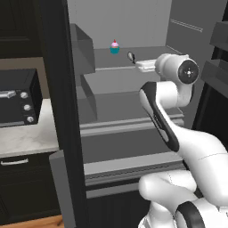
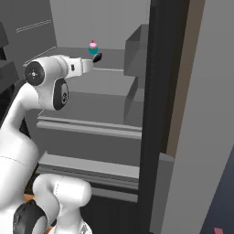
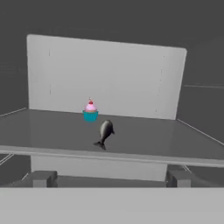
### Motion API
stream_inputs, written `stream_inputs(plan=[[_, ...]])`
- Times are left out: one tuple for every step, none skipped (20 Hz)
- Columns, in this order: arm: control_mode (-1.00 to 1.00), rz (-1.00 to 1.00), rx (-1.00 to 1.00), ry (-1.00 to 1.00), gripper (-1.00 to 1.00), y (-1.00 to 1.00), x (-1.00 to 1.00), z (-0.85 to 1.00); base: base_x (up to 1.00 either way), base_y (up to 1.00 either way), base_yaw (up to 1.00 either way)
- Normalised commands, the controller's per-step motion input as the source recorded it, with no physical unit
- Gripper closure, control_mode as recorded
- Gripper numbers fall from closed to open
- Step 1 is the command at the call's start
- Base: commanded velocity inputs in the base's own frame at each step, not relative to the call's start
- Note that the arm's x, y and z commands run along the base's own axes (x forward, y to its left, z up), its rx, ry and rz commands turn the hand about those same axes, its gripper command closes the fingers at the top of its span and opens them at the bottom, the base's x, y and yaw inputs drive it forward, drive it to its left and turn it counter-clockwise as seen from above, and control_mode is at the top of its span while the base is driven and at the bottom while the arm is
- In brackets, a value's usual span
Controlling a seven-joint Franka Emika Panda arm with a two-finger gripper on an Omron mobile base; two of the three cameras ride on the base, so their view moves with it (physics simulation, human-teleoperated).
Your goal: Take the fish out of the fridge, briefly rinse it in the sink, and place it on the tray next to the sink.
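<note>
The fridge (image 1: 57, 89) stands open, its grey shelves in front of me. The small dark fish (image 3: 105, 131) lies on the upper shelf (image 3: 175, 140), tail toward me. From the base views the fish (image 1: 130, 56) (image 2: 97, 57) sits just beyond my hand. My gripper (image 3: 111, 178) is open and level with that shelf's front edge, short of the fish, with nothing between its fingers (image 3: 43, 178). The gripper (image 1: 137, 65) (image 2: 90, 62) has reached inside the fridge. The sink and the tray are out of view.
A pink-topped teal cupcake (image 3: 90, 110) (image 1: 115, 46) stands just behind and left of the fish. Grey bins (image 1: 84, 53) line the fridge's left inner side. Door bins (image 1: 218, 67) hang at the right. A black toaster oven (image 1: 18, 98) sits on the counter left of the fridge.
</note>
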Motion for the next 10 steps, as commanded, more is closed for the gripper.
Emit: stream_inputs(plan=[[-1.0, 0.0, 0.15, 0.11, -1.0, -0.04, 0.36, 0.25, 0.0, 0.0, 0.0], [-1.0, 0.0, 0.21, 0.15, -1.0, -0.22, 0.18, 0.16, 0.0, 0.0, 0.0], [-1.0, 0.0, 0.07, 0.17, -1.0, -0.08, 0.42, 0.0, 0.0, 0.0, 0.0], [-1.0, 0.0, 0.13, 0.28, -1.0, -0.08, 0.54, 0.0, 0.0, 0.0, 0.0], [-1.0, 0.0, 0.14, 0.2, -1.0, -0.05, 0.09, 0.33, 0.0, 0.0, 0.0], [-1.0, 0.0, 0.11, 0.13, -1.0, 0.0, 0.0, 0.51, 0.0, 0.0, 0.0], [-1.0, 0.0, 0.13, 0.16, -1.0, -0.03, 0.03, 0.57, 0.0, 0.0, 0.0], [-1.0, 0.01, 0.06, 0.13, -1.0, 0.0, 0.04, 0.24, 0.0, 0.0, 0.0], [-1.0, 0.0, 0.0, 0.02, -1.0, 0.0, 0.0, 0.0, 0.0, 0.0, 0.0], [-1.0, 0.0, 0.0, -0.03, -1.0, 0.01, 0.0, 0.0, 0.0, 0.0, 0.0]])
